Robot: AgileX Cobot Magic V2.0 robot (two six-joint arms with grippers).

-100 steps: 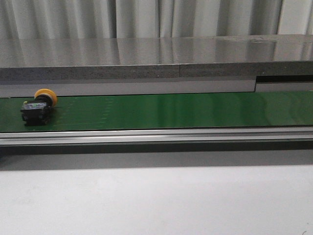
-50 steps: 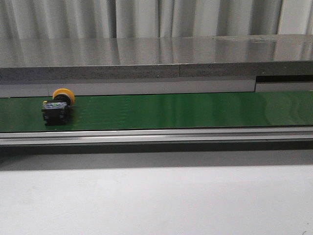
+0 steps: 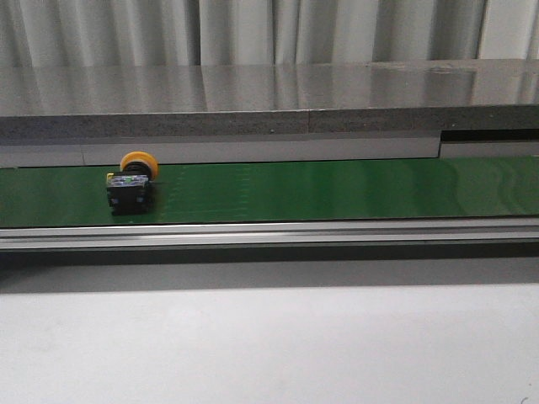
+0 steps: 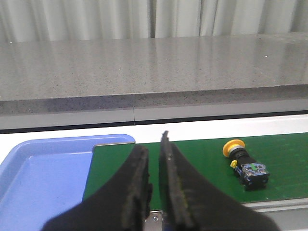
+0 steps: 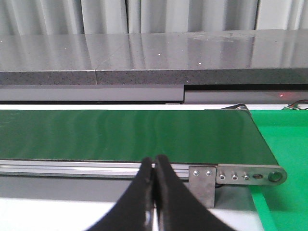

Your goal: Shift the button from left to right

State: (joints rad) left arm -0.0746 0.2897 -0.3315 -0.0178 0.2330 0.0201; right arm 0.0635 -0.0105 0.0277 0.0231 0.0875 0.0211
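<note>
Pale pleated curtains [image 3: 253, 29] hang behind a long grey speckled counter [image 3: 253, 101], and in front of it a green conveyor belt [image 3: 337, 189] runs across the front view, edged on the near side by an aluminium rail [image 3: 269, 234] above a white tabletop [image 3: 269, 345].

At the far left, the left wrist view shows a blue tray [image 4: 43, 168] butting against the belt's left end. The left hand [image 4: 154, 185] hangs low by that end, near the tray's corner, its two dark fingers [image 4: 137, 187] almost together with only a narrow slit between them and nothing held.

To the right of that hand, well apart from it and not touching it, lies the button [image 3: 130, 181] on the left part of the belt. It rests on its side: the yellow-orange mushroom cap [image 3: 136, 162] points toward the counter, and the black blocky body [image 3: 128, 193] with its greenish-white mark faces the near rail. In the left wrist view the button [image 4: 245, 163] sits on the green surface, past the fingertips and off to one side.

The middle and right stretch of the belt carry nothing visible in the front view. At the right end, the right wrist view shows the belt's end bracket [image 5: 236, 177] with its screws, and a green surface [image 5: 284, 139] beyond it. The right hand [image 5: 154, 192] hovers just before the rail there, its fingers pressed together on nothing, far from the button.
</note>
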